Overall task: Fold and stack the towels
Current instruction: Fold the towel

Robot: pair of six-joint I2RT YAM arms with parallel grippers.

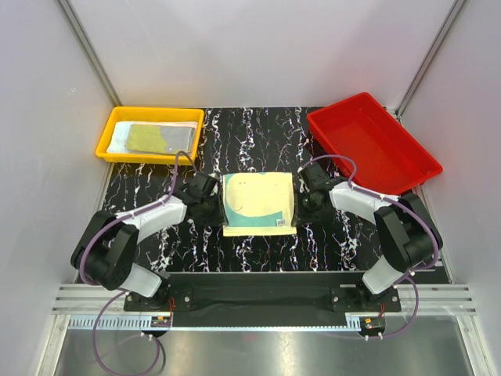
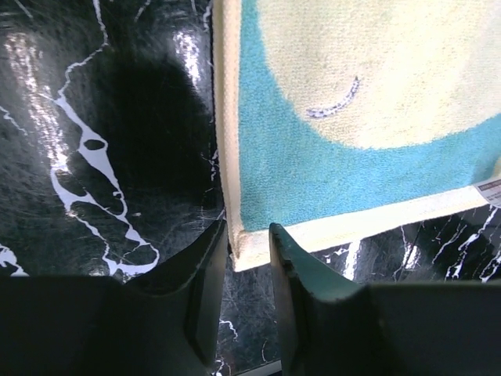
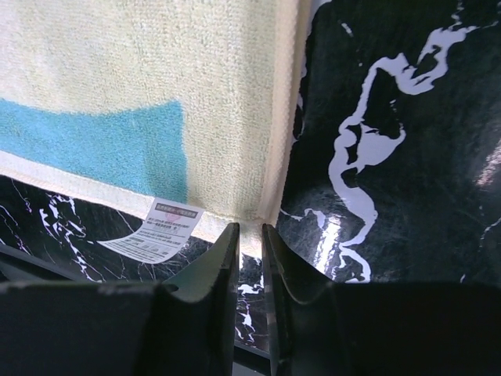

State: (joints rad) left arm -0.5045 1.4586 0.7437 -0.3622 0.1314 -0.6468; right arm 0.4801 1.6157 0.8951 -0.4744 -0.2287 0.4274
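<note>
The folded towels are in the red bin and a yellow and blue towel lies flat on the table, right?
No: the top external view shows the folded towels in the yellow bin. The yellow and blue towel does lie flat on the table.

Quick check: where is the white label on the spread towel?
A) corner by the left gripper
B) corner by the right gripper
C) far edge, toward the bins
B: the white label sits at the near corner of the towel, beside the right gripper.
</note>
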